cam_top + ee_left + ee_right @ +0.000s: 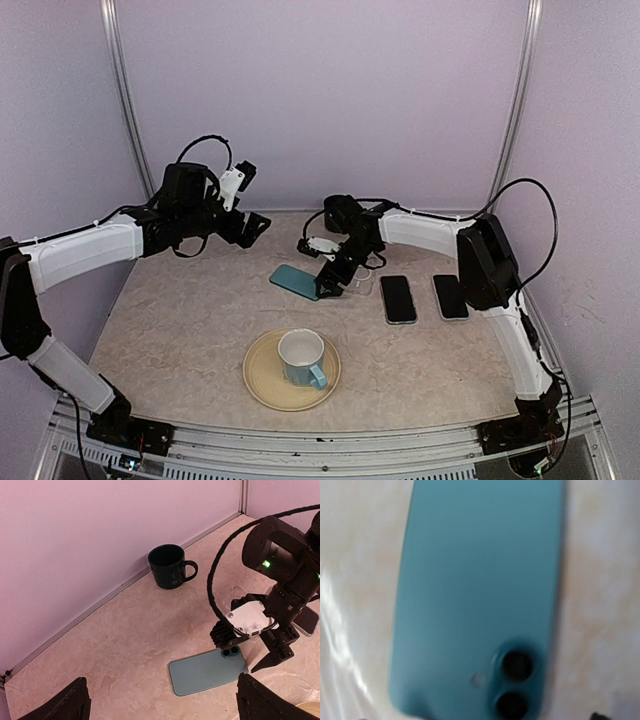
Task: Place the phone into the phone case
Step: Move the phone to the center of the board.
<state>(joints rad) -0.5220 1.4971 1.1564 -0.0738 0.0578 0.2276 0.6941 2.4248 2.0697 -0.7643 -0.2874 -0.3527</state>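
Just above the phone (294, 281), right gripper (333, 281).

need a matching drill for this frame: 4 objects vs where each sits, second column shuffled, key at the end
Things:
1. teal phone
2. dark mug
3. pale mug
4. black phones

Places:
A. on the tan plate
B. at the foot of the wall
C. back side up, camera end under the open right pincer
D. side by side, flat on the table, to the right of that pincer

Pairs: 1-C, 2-B, 3-A, 4-D
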